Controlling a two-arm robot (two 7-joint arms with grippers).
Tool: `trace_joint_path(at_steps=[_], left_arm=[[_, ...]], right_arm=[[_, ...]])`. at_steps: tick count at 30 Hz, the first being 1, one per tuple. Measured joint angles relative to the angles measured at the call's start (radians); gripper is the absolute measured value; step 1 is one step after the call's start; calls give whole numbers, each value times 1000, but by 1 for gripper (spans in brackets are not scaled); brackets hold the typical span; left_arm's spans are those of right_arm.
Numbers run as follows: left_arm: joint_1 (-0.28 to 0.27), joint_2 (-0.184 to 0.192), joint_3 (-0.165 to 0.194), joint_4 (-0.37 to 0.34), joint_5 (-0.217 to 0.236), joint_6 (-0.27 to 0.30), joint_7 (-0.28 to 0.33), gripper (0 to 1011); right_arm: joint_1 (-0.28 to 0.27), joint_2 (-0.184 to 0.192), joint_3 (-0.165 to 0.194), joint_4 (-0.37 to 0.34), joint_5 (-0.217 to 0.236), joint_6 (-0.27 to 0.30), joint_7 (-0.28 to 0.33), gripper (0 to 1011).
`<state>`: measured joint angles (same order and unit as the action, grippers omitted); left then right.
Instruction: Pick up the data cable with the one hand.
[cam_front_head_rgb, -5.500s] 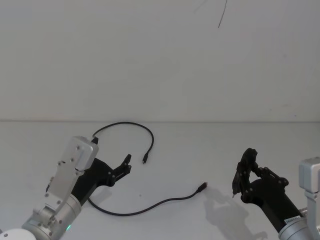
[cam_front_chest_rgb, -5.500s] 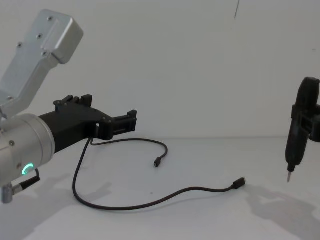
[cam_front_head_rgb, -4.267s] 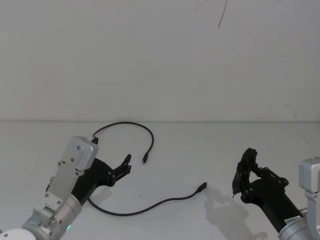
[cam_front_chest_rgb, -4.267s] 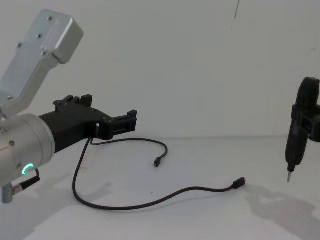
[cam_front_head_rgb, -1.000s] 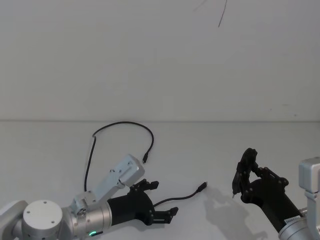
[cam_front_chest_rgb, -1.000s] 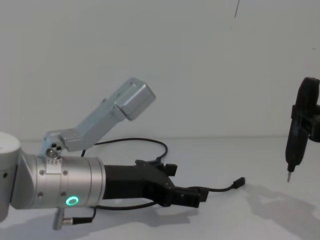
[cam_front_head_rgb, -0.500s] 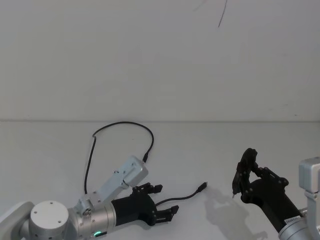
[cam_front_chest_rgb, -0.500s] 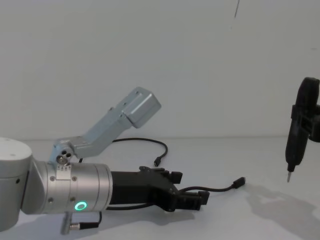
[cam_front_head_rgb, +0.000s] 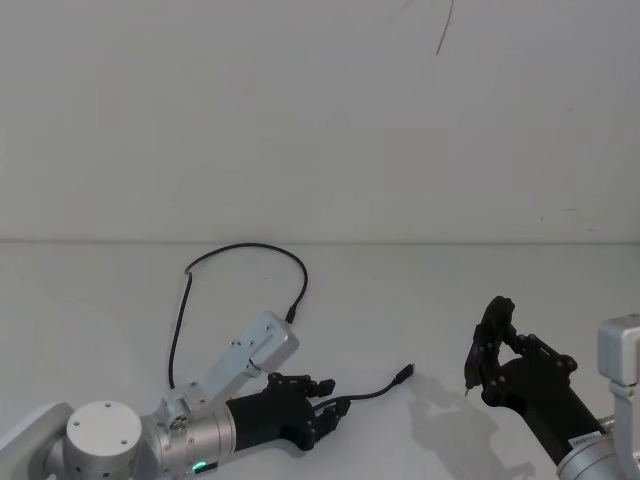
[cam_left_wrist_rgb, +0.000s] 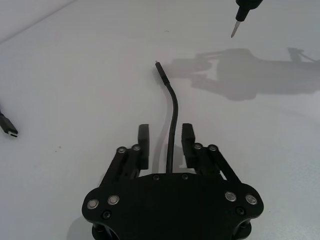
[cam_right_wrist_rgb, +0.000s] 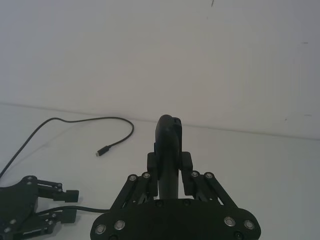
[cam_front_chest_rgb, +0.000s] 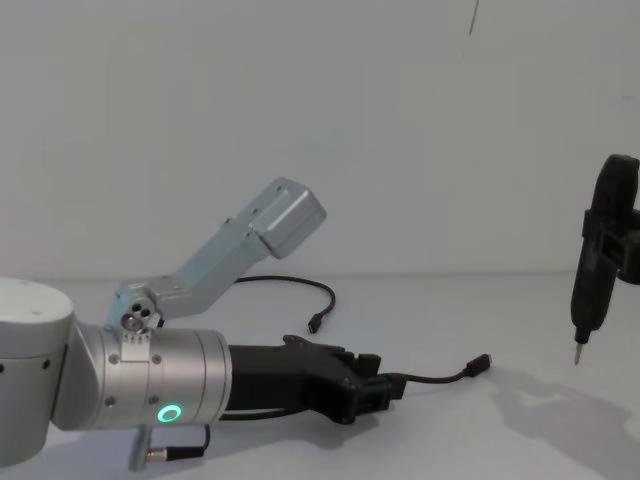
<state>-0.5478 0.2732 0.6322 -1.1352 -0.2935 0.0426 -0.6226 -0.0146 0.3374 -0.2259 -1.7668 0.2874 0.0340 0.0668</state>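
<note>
1. Head view: the left gripper (cam_front_head_rgb: 330, 402) lies low over the white surface (cam_front_head_rgb: 430, 290). Its silver wrist and green ring light sit at the lower left, and the forearm points to the right. The data cable (cam_front_head_rgb: 246, 245) loops from its far plug round to the left, vanishes under this arm, then reappears at the fingers and ends in its other plug further right. The right gripper (cam_front_head_rgb: 493, 345) hangs at the lower right, well apart from the cable
2. Left wrist view: the two fingers (cam_left_wrist_rgb: 144, 145) stand on either side of the cable with a thin gap on each side, so they are open and not gripping. Whether they touch the surface is hard to make out
3. Right wrist view: the right gripper's fingers are clamped on a black pen-shaped tool (cam_right_wrist_rgb: 169, 135), whose tip is hidden behind its own body
4. Chest view: the left gripper is nearly level, just above the surface, and hides the stretch of cable it straddles. The right arm is cut off at the edge, with the tool's metal tip pointing down
</note>
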Motion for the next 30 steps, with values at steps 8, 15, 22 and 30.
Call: trace_joint_path(at_steps=[8, 15, 22, 30], left_arm=[[-2, -3, -1, 6, 0, -1, -1, 157], [-2, -5, -1, 8, 0, -2, -1, 50], [9, -6, -13, -5, 0, -2, 18, 50], [60, 0, -55, -83, -22, 2, 70, 50]], right_arm=[[0, 0, 0, 0, 0, 0, 0, 269], [0, 0, 0, 0, 0, 0, 0, 269], [0, 0, 0, 0, 0, 0, 0, 269], [0, 0, 0, 0, 0, 0, 0, 269]])
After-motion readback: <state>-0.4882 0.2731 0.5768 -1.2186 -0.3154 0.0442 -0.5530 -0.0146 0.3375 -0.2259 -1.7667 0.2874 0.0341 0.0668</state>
